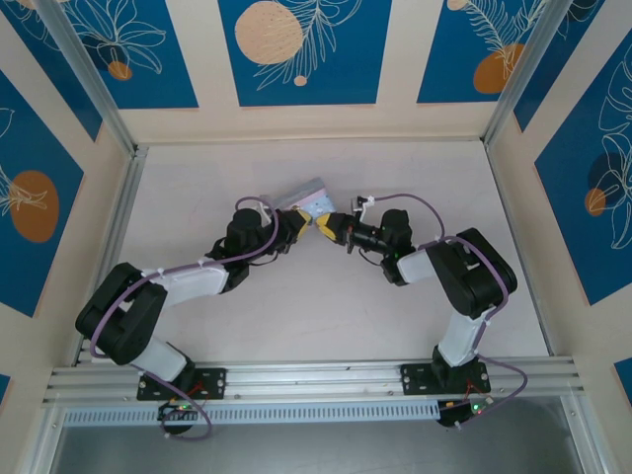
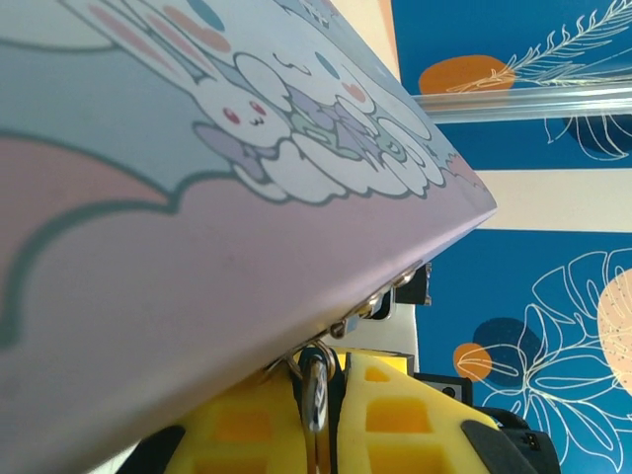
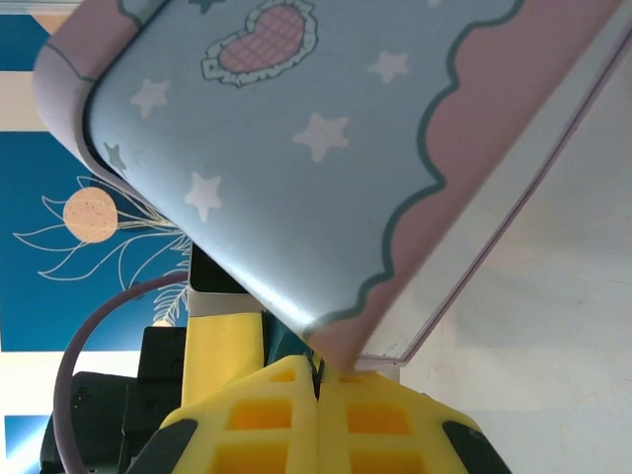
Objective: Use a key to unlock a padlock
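Padlock pinched in left claw; right claw clenched on key.

The tin runs off the left wrist view's edges, hiding most of the blurred padlock.

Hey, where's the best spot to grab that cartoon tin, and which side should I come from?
Best bet: pinch the tin across its thin depth at the far edge, coming from the back of the table. It is a flat box that seems tipped up, so its two broad faces are parallel, while the left gripper and right gripper crowd its near edge by the clasp.
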You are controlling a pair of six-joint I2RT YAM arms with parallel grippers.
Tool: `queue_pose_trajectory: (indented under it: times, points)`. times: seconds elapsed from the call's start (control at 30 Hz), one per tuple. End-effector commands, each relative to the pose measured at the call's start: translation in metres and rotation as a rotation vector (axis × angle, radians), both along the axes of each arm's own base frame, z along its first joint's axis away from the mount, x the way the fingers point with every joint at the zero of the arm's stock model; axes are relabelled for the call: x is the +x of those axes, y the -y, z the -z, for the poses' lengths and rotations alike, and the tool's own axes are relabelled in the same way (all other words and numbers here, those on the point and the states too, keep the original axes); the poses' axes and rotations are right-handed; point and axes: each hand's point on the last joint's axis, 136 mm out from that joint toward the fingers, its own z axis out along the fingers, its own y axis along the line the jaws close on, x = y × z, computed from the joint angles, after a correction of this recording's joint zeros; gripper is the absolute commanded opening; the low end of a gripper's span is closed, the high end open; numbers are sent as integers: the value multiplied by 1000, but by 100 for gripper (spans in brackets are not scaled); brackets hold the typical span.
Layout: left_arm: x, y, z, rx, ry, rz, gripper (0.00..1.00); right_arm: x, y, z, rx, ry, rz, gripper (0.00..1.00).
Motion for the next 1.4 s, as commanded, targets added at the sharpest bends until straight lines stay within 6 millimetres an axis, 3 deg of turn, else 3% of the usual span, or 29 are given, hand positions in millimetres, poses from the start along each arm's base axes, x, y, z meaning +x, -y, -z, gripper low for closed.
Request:
queue_pose_trajectory:
  times: [0.0,0.33,0.5,0.67,0.87,1.27,1.37]
  points:
    - [-33,37,-56,-124,156,218,0,5,-18,3,-26,-5,-11,0]
    - [-36,51,-43,-129,133,242,0,3,-50,-9,-22,-6,-64,0]
    - [-35,47,-34,-100,114,214,0,12,-32,0,-21,-28,-16,0]
    - [-31,30,-16,-16,82,132,0,12,-10,8,-24,-50,31,19]
    - [-27,21,-6,24,65,87,0,4,9,15,-43,-71,64,57]
    - [-27,17,4,67,67,87,0,-21,24,25,-77,-97,60,57]
    - [-26,16,7,79,63,81,0,-32,28,34,-111,-120,39,62]
